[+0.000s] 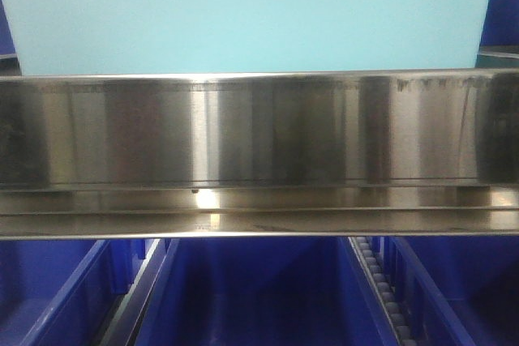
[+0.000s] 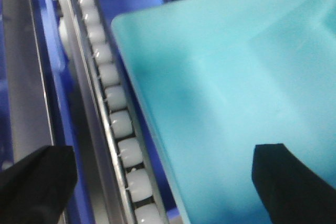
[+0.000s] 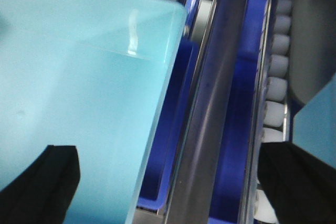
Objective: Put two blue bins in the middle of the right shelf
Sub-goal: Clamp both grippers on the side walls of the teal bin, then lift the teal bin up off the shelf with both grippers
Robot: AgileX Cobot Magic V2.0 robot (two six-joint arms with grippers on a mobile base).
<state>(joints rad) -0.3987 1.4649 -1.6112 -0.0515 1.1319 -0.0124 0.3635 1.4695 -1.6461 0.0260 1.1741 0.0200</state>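
The shelf has a brushed steel front beam [image 1: 259, 131] that runs across the whole front view; just above it a pale blue bin [image 1: 251, 14] shows, its bottom hidden behind the beam, so I cannot tell what it rests on; on the level under the beam, dark blue bins [image 1: 259, 297] stand side by side; between them run roller tracks [image 1: 379, 285] of small white rollers [image 2: 119, 124], framed by steel rails [image 3: 210, 114].
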